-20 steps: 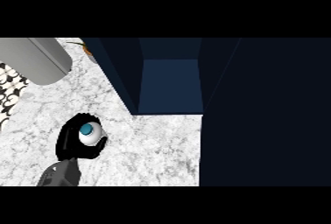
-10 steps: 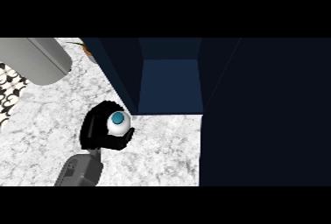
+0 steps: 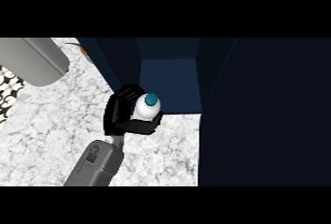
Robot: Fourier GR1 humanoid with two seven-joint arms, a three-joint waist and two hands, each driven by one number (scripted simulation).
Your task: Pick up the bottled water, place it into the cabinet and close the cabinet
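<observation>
Hand: your left hand [image 3: 126, 114] is curling its fingers [image 3: 143, 127] around the bottled water [image 3: 148, 106] | Place: bottle is hanging at the open cabinet [image 3: 169, 83] mouth, over the counter [image 3: 65, 113] | Risk: bottle may be hitting the cabinet's left wall, if you are steering too far left.

A white-and-grey marbled counter [image 3: 58, 131] carries the scene. On it stands a dark blue cabinet [image 3: 258, 122], open at the front. A grey rounded object [image 3: 35, 59] lies at the far left corner.
</observation>
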